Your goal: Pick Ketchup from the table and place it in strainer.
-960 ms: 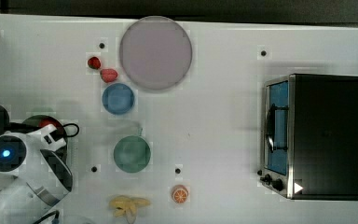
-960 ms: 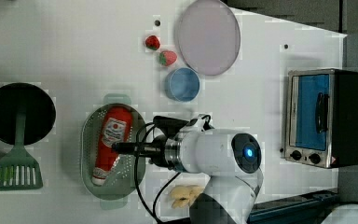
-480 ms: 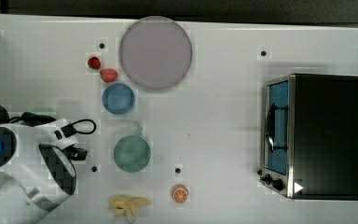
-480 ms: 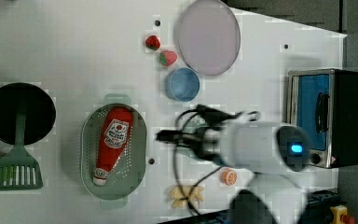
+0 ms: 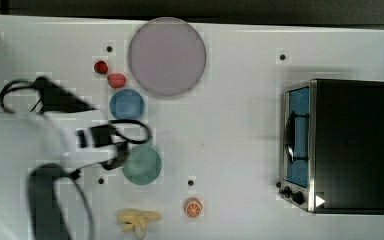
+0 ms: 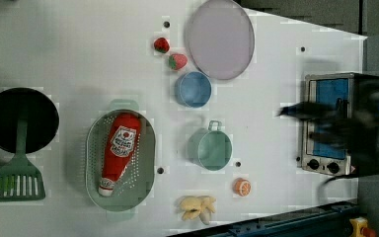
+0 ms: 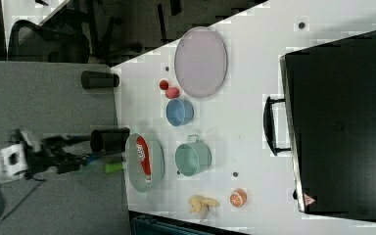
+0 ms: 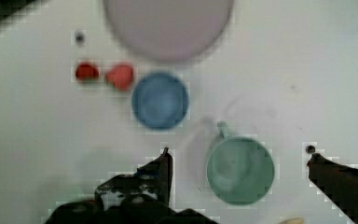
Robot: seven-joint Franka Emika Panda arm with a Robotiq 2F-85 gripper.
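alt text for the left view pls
A red ketchup bottle lies inside a pale green oval strainer on a white table. Beside it are a black pan, a green spatula, bowls, toy fruit and a toaster oven.

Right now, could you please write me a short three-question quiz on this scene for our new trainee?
1. True or false: the Ketchup lies inside the strainer.
2. In the left view, which stands nearest the strainer? A) blue bowl B) teal cup C) toaster oven
3. Fill in: the fingers of the gripper stand ___, holding nothing.

Key: 1 true. 2 B. 3 open.
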